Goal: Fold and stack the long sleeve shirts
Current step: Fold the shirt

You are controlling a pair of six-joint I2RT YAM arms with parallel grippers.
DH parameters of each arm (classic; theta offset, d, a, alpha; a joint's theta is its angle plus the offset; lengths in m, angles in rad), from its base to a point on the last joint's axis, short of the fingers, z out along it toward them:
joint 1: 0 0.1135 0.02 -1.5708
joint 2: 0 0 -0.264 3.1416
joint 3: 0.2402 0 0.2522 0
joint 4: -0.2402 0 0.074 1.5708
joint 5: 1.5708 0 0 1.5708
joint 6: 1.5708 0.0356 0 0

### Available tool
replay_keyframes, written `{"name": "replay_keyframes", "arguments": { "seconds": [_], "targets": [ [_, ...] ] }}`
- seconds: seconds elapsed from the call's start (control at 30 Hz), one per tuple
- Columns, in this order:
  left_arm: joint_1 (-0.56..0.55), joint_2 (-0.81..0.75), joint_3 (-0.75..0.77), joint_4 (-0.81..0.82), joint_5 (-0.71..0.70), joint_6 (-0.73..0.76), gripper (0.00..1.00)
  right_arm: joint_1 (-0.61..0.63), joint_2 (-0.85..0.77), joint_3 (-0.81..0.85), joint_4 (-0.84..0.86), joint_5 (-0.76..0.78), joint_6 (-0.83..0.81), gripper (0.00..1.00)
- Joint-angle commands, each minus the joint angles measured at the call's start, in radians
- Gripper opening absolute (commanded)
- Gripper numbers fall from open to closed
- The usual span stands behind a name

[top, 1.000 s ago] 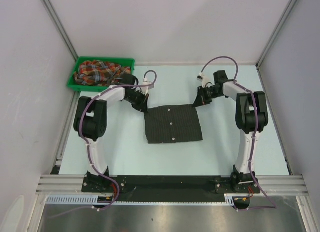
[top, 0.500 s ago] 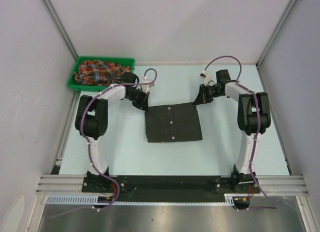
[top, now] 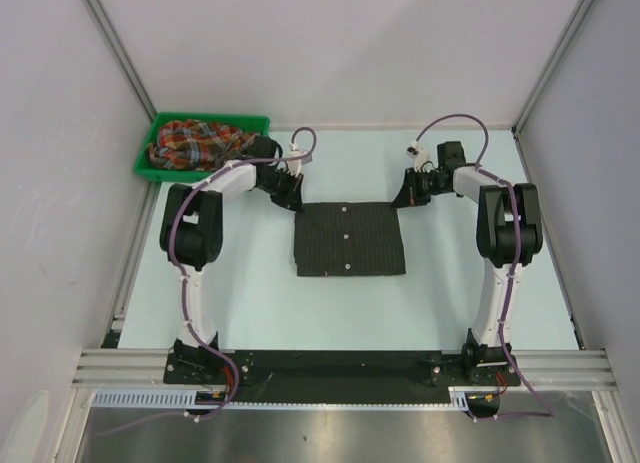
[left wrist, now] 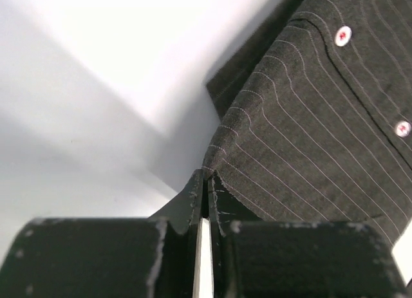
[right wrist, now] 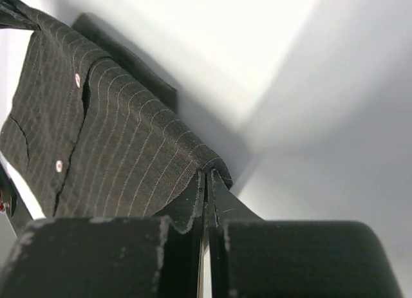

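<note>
Both arms have reached farther from their bases than a second ago, drawing the far edge of the black shirt (top: pixel 348 241) straight, so it now lies as a neat flat rectangle rather than a skewed one. At the far left corner of the table (top: pixel 250 293) sits a green bin (top: pixel 210 116) with the plaid shirt (top: pixel 195 143) crumpled inside it, well apart from the black one. Next comes the left hand (top: pixel 291 195), low over the table at the black shirt's far left corner; its wrist view shows the fingers pressed almost together, only a thin sliver of light between them, with the pinstriped cloth rising in a fold to their tips. The black shirt fills the middle of the table between the two arms, front side up, a row of white buttons (left wrist: pixel 343 35) running down its centre. The right hand (top: pixel 405 195) is at the far right corner, fingers fully closed, and the shirt's folded edge is gathered up right at their tips.
</note>
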Motion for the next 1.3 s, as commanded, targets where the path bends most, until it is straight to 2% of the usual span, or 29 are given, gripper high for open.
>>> {"name": "replay_keyframes", "arguments": {
  "seconds": [0.0, 0.07, 0.13, 0.2, 0.23, 0.27, 0.3, 0.33, 0.37, 0.4, 0.43, 0.47, 0.5, 0.53, 0.57, 0.6, 0.63, 0.67, 0.73, 0.77, 0.83, 0.87, 0.93, 1.0, 1.1, 1.23, 1.27],
  "targets": [
    [0.012, 0.057, 0.075, 0.001, -0.021, -0.029, 0.06, -0.028, -0.003, -0.014, 0.088, 0.101, 0.041, 0.00],
    [0.014, 0.066, 0.090, -0.002, -0.026, -0.037, 0.06, -0.023, -0.011, -0.014, 0.093, 0.103, 0.057, 0.00],
    [0.015, 0.043, 0.084, -0.003, -0.025, -0.046, 0.10, -0.023, -0.023, -0.004, 0.090, 0.092, 0.074, 0.15],
    [0.028, 0.002, 0.037, 0.027, -0.014, -0.066, 0.23, -0.032, -0.052, -0.001, 0.064, 0.066, 0.080, 0.35],
    [0.050, -0.078, -0.036, 0.085, 0.007, -0.080, 0.29, -0.046, -0.101, -0.004, 0.055, 0.058, 0.083, 0.42],
    [0.064, -0.131, -0.086, 0.125, 0.043, -0.120, 0.43, -0.055, -0.130, -0.006, 0.020, 0.029, 0.075, 0.49],
    [0.080, -0.190, -0.133, 0.162, 0.066, -0.141, 0.49, -0.055, -0.164, -0.010, -0.002, 0.015, 0.074, 0.61],
    [0.092, -0.301, -0.205, 0.190, 0.121, -0.155, 0.56, -0.087, -0.249, -0.020, -0.014, 0.000, 0.081, 0.66],
    [0.091, -0.354, -0.236, 0.187, 0.144, -0.161, 0.72, -0.113, -0.291, -0.062, -0.023, -0.062, 0.106, 0.71],
    [0.087, -0.408, -0.273, 0.188, 0.176, -0.172, 0.80, -0.120, -0.345, -0.095, -0.017, -0.101, 0.151, 0.84],
    [0.068, -0.501, -0.352, 0.199, 0.251, -0.187, 0.90, -0.121, -0.427, -0.131, -0.005, -0.129, 0.193, 0.89],
    [0.049, -0.541, -0.393, 0.204, 0.274, -0.241, 0.96, -0.102, -0.471, -0.229, 0.032, -0.202, 0.233, 0.96],
    [0.025, -0.577, -0.437, 0.219, 0.309, -0.256, 0.98, -0.077, -0.508, -0.275, 0.062, -0.236, 0.336, 1.00],
    [-0.032, -0.636, -0.530, 0.277, 0.334, -0.314, 0.99, -0.063, -0.540, -0.334, 0.099, -0.252, 0.388, 1.00],
    [-0.063, -0.663, -0.581, 0.329, 0.375, -0.415, 0.99, 0.020, -0.595, -0.387, 0.228, -0.276, 0.458, 1.00],
    [-0.093, -0.684, -0.633, 0.395, 0.397, -0.481, 0.99, 0.052, -0.611, -0.502, 0.309, -0.288, 0.597, 1.00],
    [-0.150, -0.710, -0.728, 0.573, 0.423, -0.561, 0.99, 0.081, -0.623, -0.550, 0.381, -0.295, 0.677, 1.00],
    [-0.178, -0.718, -0.767, 0.681, 0.469, -0.714, 0.99, 0.118, -0.623, -0.593, 0.541, -0.298, 0.734, 1.00],
    [-0.240, -0.709, -0.821, 0.844, 0.462, -0.801, 0.99, 0.205, -0.605, -0.688, 0.646, -0.304, 0.875, 1.00],
    [-0.253, -0.695, -0.833, 0.894, 0.465, -0.868, 0.99, 0.231, -0.594, -0.714, 0.755, -0.304, 0.909, 1.00],
    [-0.262, -0.630, -0.864, 1.016, 0.465, -0.936, 0.99, 0.286, -0.540, -0.756, 0.825, -0.290, 0.972, 1.00],
    [-0.258, -0.599, -0.868, 1.029, 0.456, -0.962, 1.00, 0.297, -0.511, -0.759, 0.887, -0.295, 0.979, 1.00],
    [-0.232, -0.496, -0.881, 1.052, 0.423, -0.959, 0.99, 0.294, -0.412, -0.764, 0.908, -0.292, 0.971, 1.00],
    [-0.195, -0.375, -0.881, 1.011, 0.359, -0.904, 0.99, 0.274, -0.283, -0.761, 0.945, -0.298, 0.959, 1.00],
    [-0.095, -0.278, -0.890, 0.941, 0.321, -0.830, 0.99, 0.210, -0.166, -0.761, 0.968, -0.315, 0.954, 1.00],
    [0.006, -0.272, -0.904, 0.781, 0.246, -0.737, 0.99, 0.107, -0.078, -0.754, 0.793, -0.295, 0.812, 1.00],
    [0.017, -0.282, -0.913, 0.761, 0.233, -0.726, 0.99, 0.066, -0.080, -0.751, 0.697, -0.287, 0.774, 1.00]
  ]
}}
